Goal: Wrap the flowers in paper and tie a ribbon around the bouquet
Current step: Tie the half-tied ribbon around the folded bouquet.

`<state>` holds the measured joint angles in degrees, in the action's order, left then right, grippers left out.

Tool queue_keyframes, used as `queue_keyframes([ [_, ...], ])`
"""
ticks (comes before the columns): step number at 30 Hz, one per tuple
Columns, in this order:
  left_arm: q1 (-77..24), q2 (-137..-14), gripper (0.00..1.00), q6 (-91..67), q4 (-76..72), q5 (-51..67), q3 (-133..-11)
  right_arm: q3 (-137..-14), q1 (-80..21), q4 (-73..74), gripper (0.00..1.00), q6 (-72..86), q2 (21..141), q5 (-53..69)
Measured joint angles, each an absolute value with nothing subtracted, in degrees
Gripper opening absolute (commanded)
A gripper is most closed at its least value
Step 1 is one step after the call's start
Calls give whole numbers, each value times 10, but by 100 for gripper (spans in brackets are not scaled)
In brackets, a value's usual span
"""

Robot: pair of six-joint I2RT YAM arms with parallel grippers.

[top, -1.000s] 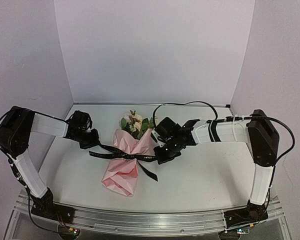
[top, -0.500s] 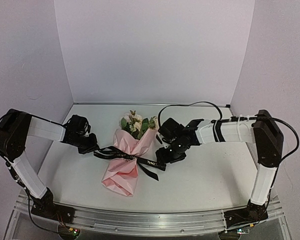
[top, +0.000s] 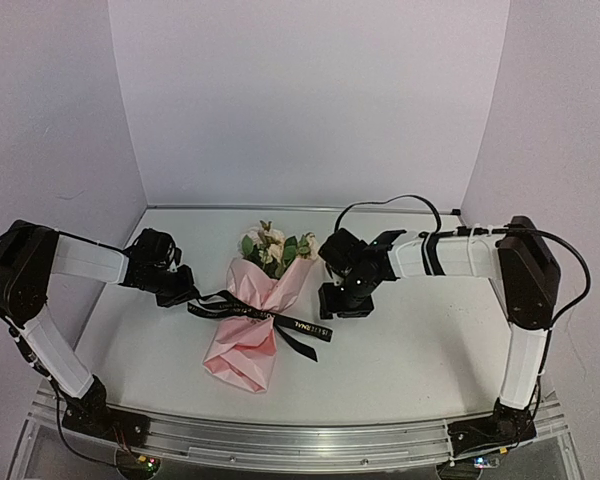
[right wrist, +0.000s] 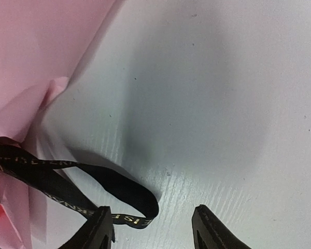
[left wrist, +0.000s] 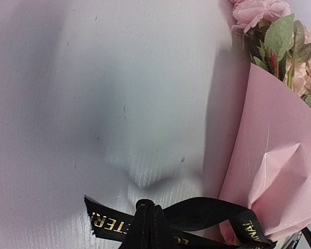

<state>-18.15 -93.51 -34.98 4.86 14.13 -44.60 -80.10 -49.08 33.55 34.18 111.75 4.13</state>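
The bouquet lies mid-table, with the pink paper (top: 246, 335) folded into a cone and the flowers (top: 271, 246) at its far end. The black ribbon (top: 262, 315) crosses the cone's waist. My left gripper (top: 184, 296) is shut on the ribbon's left part; in the left wrist view its closed fingers (left wrist: 147, 228) pinch the ribbon (left wrist: 207, 211) beside the paper (left wrist: 280, 155) and flowers (left wrist: 262, 15). My right gripper (top: 338, 304) stands open just right of the cone. In the right wrist view its gripper (right wrist: 153, 228) holds nothing, and the ribbon (right wrist: 119, 189) lies loose by the left finger (right wrist: 96, 231), next to the paper (right wrist: 41, 52).
The white table (top: 410, 350) is closed in by pale walls at the back and both sides. A metal rail (top: 300, 440) carrying both arm bases runs along the near edge.
My right gripper has opened and let go of the ribbon, then pulled back a little to the right. The freed ribbon end now lies slack on the table. The left gripper keeps its hold.
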Motion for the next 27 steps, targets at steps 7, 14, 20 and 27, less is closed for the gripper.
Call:
queue_keyframes([
  [7,-182,-935,0,-350,49,149,-446,-706,-515,307,52,376,1092,34],
  [14,-182,-935,0,-347,49,150,-446,-691,-534,267,51,419,1089,22],
  [20,-182,-935,0,-345,49,150,-446,-709,-532,257,47,446,1104,9],
  [27,-182,-935,0,-345,49,150,-446,-748,-530,256,45,458,1143,8],
])
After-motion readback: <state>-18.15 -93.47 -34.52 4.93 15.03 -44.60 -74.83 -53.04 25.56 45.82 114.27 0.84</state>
